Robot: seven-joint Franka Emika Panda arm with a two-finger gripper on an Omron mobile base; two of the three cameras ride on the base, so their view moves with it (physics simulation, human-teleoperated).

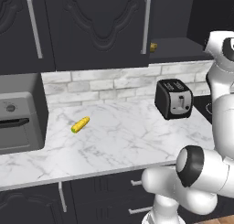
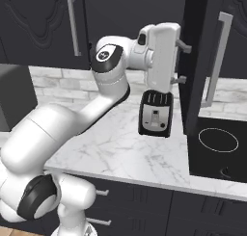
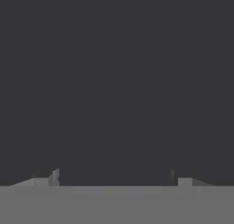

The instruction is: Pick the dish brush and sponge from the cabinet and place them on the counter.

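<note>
Up close, two small dark fingertips (image 3: pixel 45 175) stand well apart against a flat dark charcoal surface, nothing between them, so the hand (image 2: pixel 182 64) is spread wide and holding nothing. From the right base view the white hand is raised and turned sideways, its short fingers pointing right at the edge of an opened dark door with a long silver bar handle (image 2: pixel 215 61), part of the dark charcoal upper wall cabinet (image 1: pixel 100 26). Whether the tips touch that door edge I cannot tell. Just below the hand sits a black two-slot toaster (image 2: pixel 155 113) on the white marble desk with grey veining (image 1: pixel 119 141), near its back wall of pale brick. Over in the left base view, a small yellow-tan blocky sponge (image 1: pixel 153 47) peeks out on the cabinet's open shelf, just right of the closed carved door. Well apart to the left on the desk lies a yellow corn cob with a green end (image 1: pixel 80 125), tilted, and beyond it a grey oven-like appliance (image 1: pixel 18 115). A black cooktop with a white ring (image 2: pixel 219 141) sits at the right.
</note>
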